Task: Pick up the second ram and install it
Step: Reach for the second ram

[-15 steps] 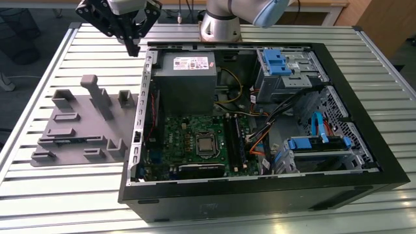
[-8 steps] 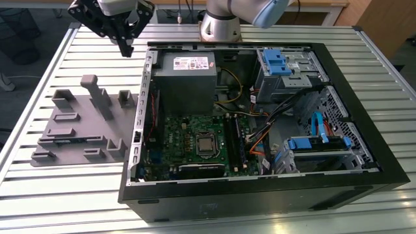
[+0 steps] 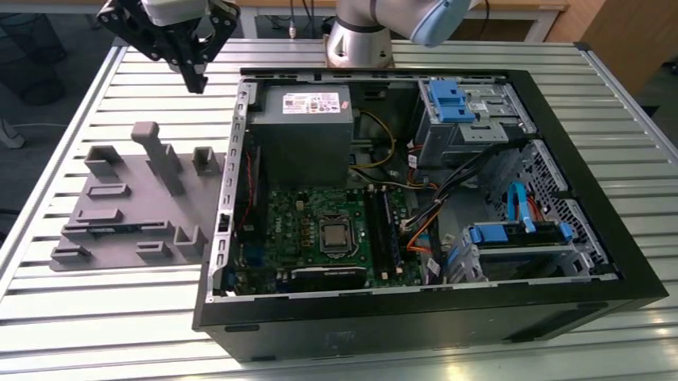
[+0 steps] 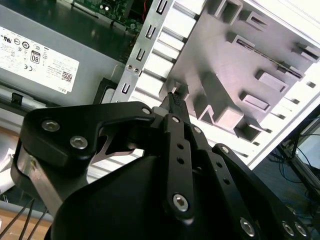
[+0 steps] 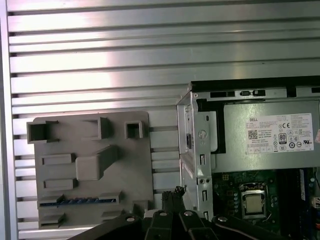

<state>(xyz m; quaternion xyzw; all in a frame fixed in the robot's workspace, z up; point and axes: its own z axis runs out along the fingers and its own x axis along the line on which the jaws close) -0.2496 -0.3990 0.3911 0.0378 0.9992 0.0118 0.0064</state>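
Second ram (image 5: 80, 201) stands on its edge in a slot of the grey holder tray (image 5: 131, 167). The tray lies on the counter (image 3: 106, 317), at the exterior view's left of the open computer case (image 3: 424, 321). The end effector (image 3: 196, 79) hangs over the counter at the far side of the tray, clenched and empty, well apart from the stick. We judge the stick light, stiff and fragile. We would pinch its flat faces at the middle of the upper edge, away from the contacts.
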